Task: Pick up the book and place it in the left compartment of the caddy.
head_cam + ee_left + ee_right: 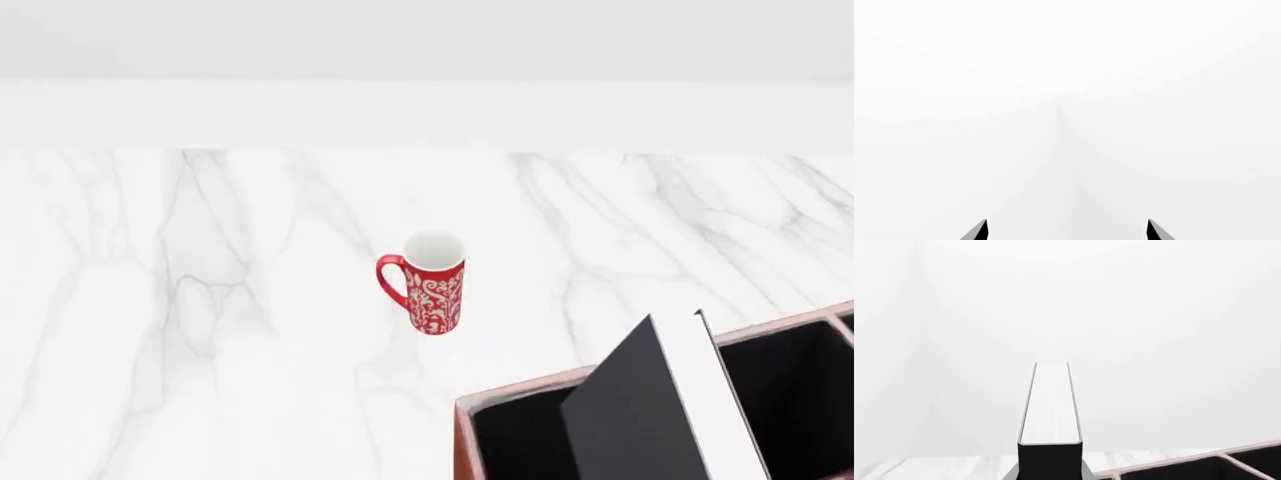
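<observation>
Book, thick, black-covered hardcover with white page edges, standing on end and tilted, lower part already inside reddish-brown leather-look caddy with black lining. Seen from right wrist as a narrow slab rising straight out from that claw, spine and pages centred, presumably pinched at the near end to steer it edge-first between the walls; fingertips only just in shot on either side, so grip cannot be confirmed. Long narrow left compartment lying directly under the book, dark and open. Divider to the smaller sections just beyond on the far side, likeliest snag if the tilt persists. Tall red patterned mug well apart on white marble counter, no obstacle. Left gripper spread wide, empty, facing blank white wall.
</observation>
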`<state>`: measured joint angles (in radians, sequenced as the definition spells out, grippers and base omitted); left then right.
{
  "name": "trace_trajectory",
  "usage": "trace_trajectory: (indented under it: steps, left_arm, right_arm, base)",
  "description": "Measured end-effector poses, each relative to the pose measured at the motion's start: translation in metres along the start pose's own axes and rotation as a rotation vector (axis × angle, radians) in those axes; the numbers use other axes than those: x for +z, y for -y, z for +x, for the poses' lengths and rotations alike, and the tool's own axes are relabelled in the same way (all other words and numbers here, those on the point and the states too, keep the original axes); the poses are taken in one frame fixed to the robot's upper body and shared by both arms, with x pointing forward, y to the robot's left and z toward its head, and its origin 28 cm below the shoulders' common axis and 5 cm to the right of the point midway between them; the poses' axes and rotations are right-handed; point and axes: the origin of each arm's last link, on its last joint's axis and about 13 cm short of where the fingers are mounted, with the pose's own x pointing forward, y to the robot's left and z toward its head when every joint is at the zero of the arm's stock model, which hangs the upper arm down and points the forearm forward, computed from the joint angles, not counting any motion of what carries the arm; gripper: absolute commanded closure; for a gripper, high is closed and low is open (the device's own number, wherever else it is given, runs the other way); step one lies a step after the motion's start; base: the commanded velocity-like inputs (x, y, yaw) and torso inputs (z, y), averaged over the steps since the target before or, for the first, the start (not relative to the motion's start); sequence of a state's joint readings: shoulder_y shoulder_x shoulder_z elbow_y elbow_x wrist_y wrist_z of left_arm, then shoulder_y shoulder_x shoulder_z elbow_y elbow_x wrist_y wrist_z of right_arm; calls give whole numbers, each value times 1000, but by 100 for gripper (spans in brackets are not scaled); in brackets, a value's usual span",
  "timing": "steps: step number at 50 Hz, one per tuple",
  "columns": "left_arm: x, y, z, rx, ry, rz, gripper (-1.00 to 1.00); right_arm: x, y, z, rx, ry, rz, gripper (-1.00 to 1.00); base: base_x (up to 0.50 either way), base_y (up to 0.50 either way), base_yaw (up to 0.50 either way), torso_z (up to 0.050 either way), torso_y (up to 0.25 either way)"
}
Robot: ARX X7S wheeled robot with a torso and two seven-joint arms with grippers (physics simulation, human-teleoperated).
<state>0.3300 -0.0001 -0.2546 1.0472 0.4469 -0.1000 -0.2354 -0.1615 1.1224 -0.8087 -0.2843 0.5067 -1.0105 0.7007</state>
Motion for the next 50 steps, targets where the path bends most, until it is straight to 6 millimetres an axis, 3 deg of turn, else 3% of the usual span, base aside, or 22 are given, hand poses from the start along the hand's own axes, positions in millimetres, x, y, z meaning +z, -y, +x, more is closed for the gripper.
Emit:
trace_trajectory:
  steps: [50]
  left_arm:
    - [0, 4, 3, -8, 0, -1, -100]
  right_arm:
    - [-47, 4, -4, -29, -124, -16, 100]
  base:
    - [0, 0, 0, 0, 1]
